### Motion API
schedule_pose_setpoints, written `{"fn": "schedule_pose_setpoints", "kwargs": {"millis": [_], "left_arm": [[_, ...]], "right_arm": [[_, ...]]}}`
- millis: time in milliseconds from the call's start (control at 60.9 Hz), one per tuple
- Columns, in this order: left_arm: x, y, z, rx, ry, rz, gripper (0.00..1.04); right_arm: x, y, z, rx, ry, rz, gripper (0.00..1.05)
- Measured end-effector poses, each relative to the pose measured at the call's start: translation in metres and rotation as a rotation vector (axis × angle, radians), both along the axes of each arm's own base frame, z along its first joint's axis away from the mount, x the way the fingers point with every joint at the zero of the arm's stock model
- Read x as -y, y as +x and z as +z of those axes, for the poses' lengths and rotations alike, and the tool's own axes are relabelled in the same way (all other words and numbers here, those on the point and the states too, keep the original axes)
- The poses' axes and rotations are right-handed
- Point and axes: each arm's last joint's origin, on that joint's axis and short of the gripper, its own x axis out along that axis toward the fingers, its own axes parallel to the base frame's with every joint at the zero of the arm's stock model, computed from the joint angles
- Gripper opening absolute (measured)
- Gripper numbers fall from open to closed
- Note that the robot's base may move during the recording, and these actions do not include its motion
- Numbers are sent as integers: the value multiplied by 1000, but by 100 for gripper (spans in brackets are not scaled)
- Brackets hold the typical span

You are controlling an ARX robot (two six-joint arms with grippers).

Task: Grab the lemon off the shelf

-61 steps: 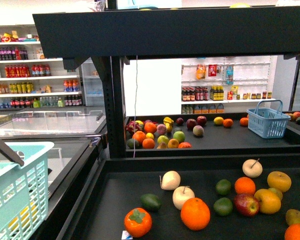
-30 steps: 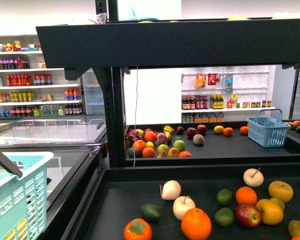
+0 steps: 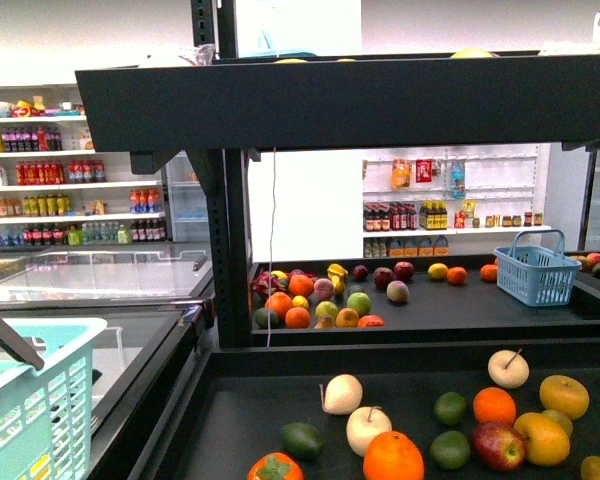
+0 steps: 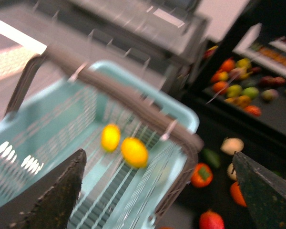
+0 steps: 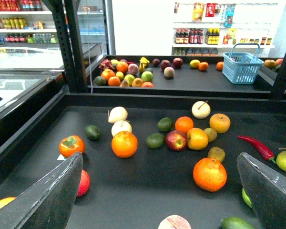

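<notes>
The shelf (image 3: 230, 260) is a black tiered produce stand with dark trays of mixed fruit. A yellow lemon-like fruit (image 3: 437, 270) lies on the far tray, and it also shows in the right wrist view (image 5: 195, 63). Yellow fruits (image 3: 543, 438) lie on the near tray. My left gripper (image 4: 158, 164) is open over a teal basket (image 4: 47, 129) that holds two lemons (image 4: 134, 151). My right gripper (image 5: 159, 160) is open and empty above the near tray (image 5: 148, 191), with fruit ahead of it. Neither gripper shows in the front view.
The teal basket (image 3: 30, 400) is at the front left beside a glass-topped freezer (image 3: 100, 270). A blue basket (image 3: 536, 268) stands on the far tray at the right. Oranges (image 5: 209, 174), apples, limes and a red chilli (image 5: 257, 147) are scattered on the near tray.
In the front view the whole scene has slid downward: the top tier, the fruit and the teal basket all sit lower in the picture than a second ago.
</notes>
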Motion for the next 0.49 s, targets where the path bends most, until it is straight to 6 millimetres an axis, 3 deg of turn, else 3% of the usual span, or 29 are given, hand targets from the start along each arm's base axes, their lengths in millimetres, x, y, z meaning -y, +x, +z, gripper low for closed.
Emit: {"fn": "schedule_pose_setpoints", "kwargs": {"millis": [49, 131, 197, 411, 493], "left_arm": [[13, -20, -10, 125, 122, -66, 78], [34, -50, -44, 145, 216, -112, 62], [38, -64, -68, 151, 249, -136, 49], [39, -75, -117, 128, 273, -132, 6], [39, -80, -125, 149, 279, -129, 3]], "right_arm": [[0, 0, 0, 0, 0, 0, 97], [0, 0, 0, 0, 0, 0, 97], [0, 0, 0, 0, 0, 0, 97], [0, 0, 0, 1, 0, 0, 97], [0, 0, 0, 1, 0, 0, 97]]}}
